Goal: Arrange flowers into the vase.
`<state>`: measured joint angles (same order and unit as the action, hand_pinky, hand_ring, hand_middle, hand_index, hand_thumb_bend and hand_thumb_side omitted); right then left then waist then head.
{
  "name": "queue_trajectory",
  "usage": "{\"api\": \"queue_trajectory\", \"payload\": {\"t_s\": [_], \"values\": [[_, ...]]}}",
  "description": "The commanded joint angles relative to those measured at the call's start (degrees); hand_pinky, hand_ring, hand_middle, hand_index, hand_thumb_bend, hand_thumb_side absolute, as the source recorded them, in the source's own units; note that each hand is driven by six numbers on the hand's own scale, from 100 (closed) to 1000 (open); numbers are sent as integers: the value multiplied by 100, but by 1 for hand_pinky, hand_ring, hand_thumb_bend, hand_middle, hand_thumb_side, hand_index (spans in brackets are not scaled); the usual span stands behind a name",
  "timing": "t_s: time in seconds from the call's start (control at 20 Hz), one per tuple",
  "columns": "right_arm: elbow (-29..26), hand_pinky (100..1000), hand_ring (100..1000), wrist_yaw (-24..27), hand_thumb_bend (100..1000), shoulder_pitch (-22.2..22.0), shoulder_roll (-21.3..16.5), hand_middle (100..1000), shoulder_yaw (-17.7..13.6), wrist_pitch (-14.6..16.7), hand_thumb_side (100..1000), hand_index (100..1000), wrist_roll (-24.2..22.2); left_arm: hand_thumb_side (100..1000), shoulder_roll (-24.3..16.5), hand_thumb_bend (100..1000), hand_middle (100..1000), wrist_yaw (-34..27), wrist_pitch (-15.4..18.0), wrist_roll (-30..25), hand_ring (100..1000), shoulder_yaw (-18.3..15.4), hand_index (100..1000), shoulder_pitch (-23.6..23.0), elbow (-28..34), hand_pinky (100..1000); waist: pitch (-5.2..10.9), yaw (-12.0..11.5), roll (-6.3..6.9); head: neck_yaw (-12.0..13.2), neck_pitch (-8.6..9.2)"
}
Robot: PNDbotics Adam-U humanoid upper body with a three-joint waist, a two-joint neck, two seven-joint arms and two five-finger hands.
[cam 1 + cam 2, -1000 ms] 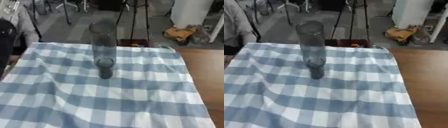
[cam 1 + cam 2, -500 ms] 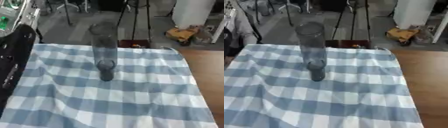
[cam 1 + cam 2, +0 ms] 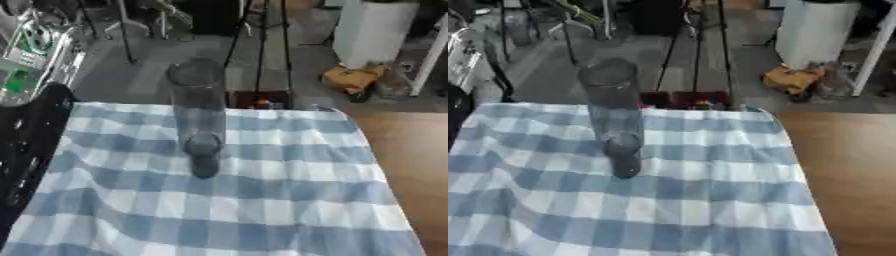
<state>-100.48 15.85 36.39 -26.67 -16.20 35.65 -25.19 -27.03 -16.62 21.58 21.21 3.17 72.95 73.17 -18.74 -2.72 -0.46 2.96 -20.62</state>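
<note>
1. The vase point(image 3: 198, 115), a tall clear glass cylinder, stands upright on the checked cloth point(image 3: 262, 200), a little behind the middle of the cloth and toward its far edge. Compared with the pictures of a moment before, it keeps the same place on the cloth; only the whole picture is shifted, so I judge that the head has tilted and the vase itself has not moved.

2. The vase looks empty. No flower shows inside it, and no flower shows anywhere on the cloth around it.

3. What has changed is to the left of the vase: a black part of the robot's left arm point(image 3: 31, 150) now covers the left border of the cloth in the left eye view, more than half a second ago. In the right eye view only a small dark piece shows at the left edge.

4. For the task this means, in my judgement, that the work is at its very beginning: the left arm is coming toward the vase area, but nothing is placed yet.

5. The left hand itself shows at the top left of the left eye view, partly cut off by the picture edge; its fingers are set to close, but I cannot tell if they hold something. The right hand does not appear in any view.

6. To the right of the vase, past the cloth, the bare wooden tabletop point(image 3: 859, 175) shows. A green flower stem shows at the top, beyond the table.
</note>
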Motion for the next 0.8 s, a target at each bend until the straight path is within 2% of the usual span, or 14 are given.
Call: {"api": "queue_trajectory", "payload": {"t_s": [0.05,0.4,0.8], "values": [[-150,689,776,131,100,117,-55,769,5,-25,1000,802,-35,713,-40,100,100,114,37,-55,100,3,211,122,18,100,96,22,5,-3,127],[-164,688,777,182,100,126,-53,770,-18,-51,1000,802,-71,703,10,100,100,219,43,-147,100,53,208,59,-107,100,37,50,-3,20,167],[-148,687,777,187,100,105,-72,770,-48,-50,1000,801,-117,677,22,100,100,492,-225,-195,100,105,204,69,-291,100,-9,50,16,20,104]]}}
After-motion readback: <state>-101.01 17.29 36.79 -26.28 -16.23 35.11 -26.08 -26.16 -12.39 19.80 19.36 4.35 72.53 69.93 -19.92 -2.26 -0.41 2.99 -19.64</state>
